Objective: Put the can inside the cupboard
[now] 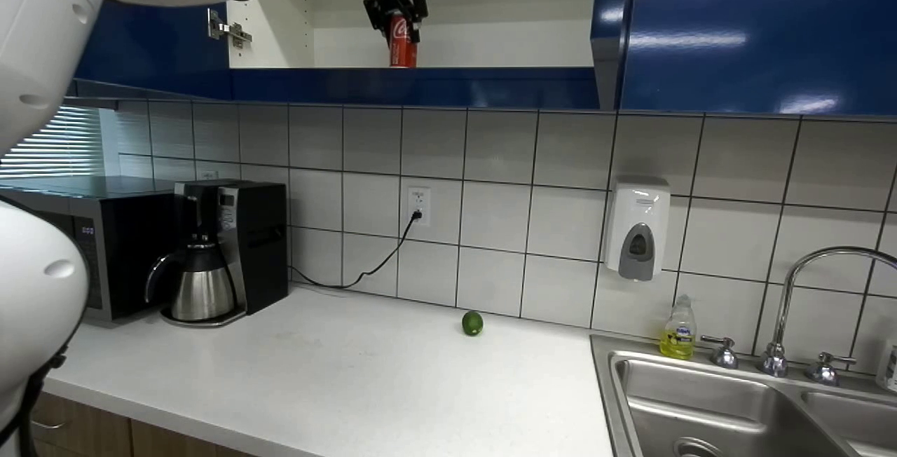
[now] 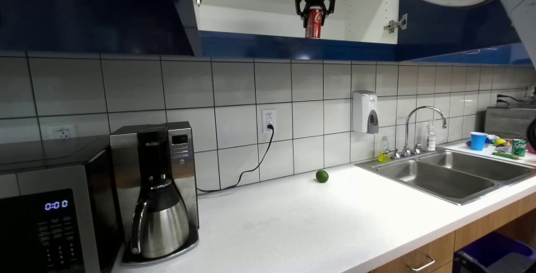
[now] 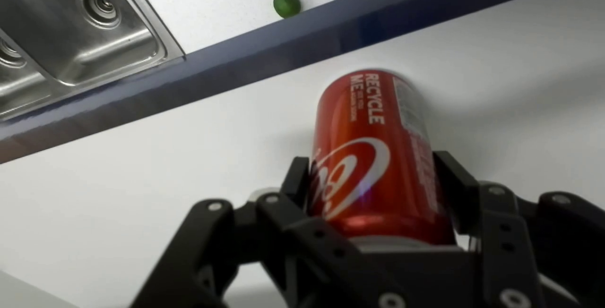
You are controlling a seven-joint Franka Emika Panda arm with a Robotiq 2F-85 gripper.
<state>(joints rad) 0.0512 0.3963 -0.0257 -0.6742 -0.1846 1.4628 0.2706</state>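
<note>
From left in the wrist view: the surface (image 3: 132,180) of the cupboard (image 3: 236,62) at 9 o'clock; then, inside the cupboard, the can (image 3: 361,124), gripped by the claw (image 3: 375,180) at 8 and 4 o'clock; probably slick, dentable metal, its weight uncertain, fill unseen; best held gently near its top; the claw hides most of that top at 6 o'clock; whether the can touches the surface, at 12, is unclear.

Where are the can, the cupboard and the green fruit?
Can (image 3: 375,152), wrist view: its red side.
Cupboard (image 1: 420,87), in an exterior view: its blue lower edge.
Green fruit (image 2: 322,176), in an exterior view: its middle.
</note>
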